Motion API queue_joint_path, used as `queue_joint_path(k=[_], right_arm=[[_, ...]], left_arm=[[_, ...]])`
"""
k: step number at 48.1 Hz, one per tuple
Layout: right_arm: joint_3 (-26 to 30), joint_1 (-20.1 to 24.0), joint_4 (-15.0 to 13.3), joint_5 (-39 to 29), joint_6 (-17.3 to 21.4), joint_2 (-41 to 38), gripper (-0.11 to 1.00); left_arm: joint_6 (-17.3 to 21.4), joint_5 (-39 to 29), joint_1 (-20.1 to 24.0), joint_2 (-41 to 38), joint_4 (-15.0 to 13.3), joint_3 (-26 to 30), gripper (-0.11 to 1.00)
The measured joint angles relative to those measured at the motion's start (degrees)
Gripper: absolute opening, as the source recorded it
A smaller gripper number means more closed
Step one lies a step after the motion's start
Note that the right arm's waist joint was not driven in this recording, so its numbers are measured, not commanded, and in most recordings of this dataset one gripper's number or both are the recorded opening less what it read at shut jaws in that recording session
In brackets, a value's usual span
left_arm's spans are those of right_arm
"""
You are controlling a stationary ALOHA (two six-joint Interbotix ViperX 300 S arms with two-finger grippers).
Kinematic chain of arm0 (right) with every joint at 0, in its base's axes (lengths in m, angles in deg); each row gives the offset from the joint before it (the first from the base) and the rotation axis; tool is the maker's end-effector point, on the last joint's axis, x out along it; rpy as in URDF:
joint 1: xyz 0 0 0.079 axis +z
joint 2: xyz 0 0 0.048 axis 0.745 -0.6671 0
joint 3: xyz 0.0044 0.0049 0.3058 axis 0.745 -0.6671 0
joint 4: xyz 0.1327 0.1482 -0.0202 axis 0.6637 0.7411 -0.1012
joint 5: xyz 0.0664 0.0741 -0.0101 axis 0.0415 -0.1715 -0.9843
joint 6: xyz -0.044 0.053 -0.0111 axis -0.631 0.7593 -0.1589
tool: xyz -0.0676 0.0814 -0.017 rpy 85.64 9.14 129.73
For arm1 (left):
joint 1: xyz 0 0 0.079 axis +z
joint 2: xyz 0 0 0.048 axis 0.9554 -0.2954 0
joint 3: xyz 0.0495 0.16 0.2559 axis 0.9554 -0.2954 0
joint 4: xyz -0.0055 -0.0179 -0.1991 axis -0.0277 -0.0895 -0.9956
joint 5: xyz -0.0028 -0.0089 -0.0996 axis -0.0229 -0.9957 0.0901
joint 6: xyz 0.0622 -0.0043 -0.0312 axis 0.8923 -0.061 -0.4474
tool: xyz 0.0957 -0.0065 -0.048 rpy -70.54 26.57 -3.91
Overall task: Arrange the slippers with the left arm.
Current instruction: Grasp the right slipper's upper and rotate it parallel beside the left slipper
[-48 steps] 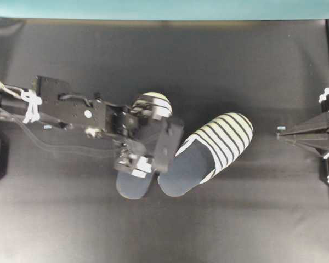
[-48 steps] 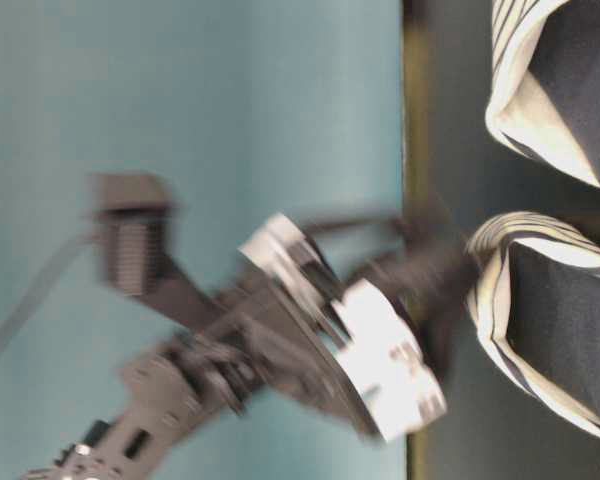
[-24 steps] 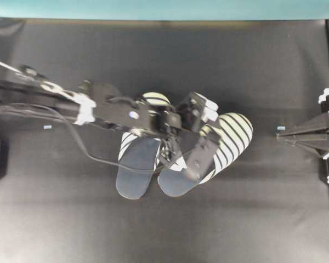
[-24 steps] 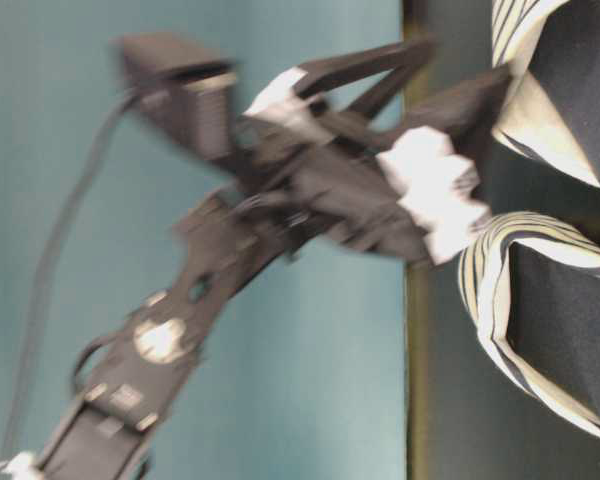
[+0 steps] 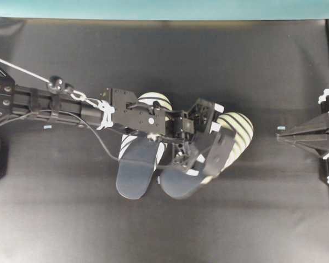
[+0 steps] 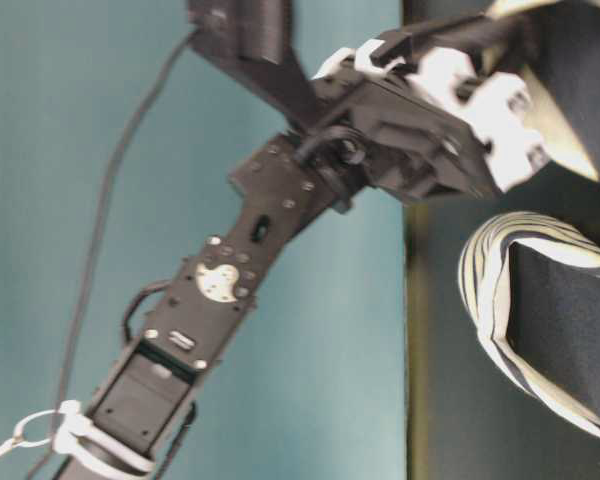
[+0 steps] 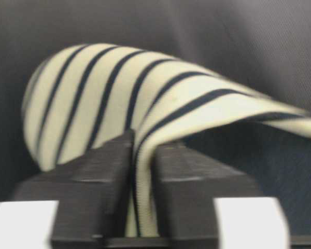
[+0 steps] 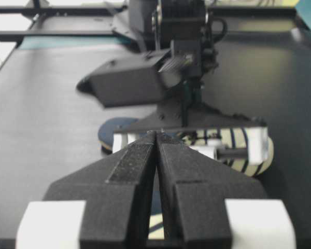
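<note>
Cream and navy stripes fill the left wrist view: the left end effector (image 7: 143, 171) is closed on the edge of the toe cover of one striped slipper (image 7: 145, 104), and the fabric edge stands pinched between its two black fingers (image 7: 101, 166). In the overhead view the left arm (image 5: 60, 104) reaches from the left side over the black bench (image 5: 164, 55), and its end effector (image 5: 208, 150) sits on the right slipper (image 5: 238, 129). The toe of this slipper points away from the end effector, to the upper right. The other slipper (image 5: 134, 172) lies just beside it, under the wrist of the arm, with its dark insole visible and its striped toe partly hidden. The right end effector (image 8: 156, 155) rests well apart at the right edge, with its fingers pressed together and nothing between them.
</note>
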Motion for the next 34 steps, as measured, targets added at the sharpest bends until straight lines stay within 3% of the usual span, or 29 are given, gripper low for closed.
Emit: queue_joint_path(k=[9,17,23,34], right_arm=[[0.09,0.00,0.00,0.00,0.00,0.09,0.00],[0.09,0.00,0.00,0.09,0.09,0.18,0.00],[0.00,0.00,0.00,0.00,0.09,0.18,0.00],[0.00,0.00,0.00,0.00,0.09,0.35,0.00]], left_arm=[[-10.55,-1.76,2.99,4.83,0.00,0.00,0.01],[-20.92,-10.11,4.75,8.88,0.00,0.00,0.01],[-26.02,-16.17,4.66,9.58,0.00,-0.62,0.01],[-30.59,-17.67,2.99,8.79,0.00,-3.08,0.01]])
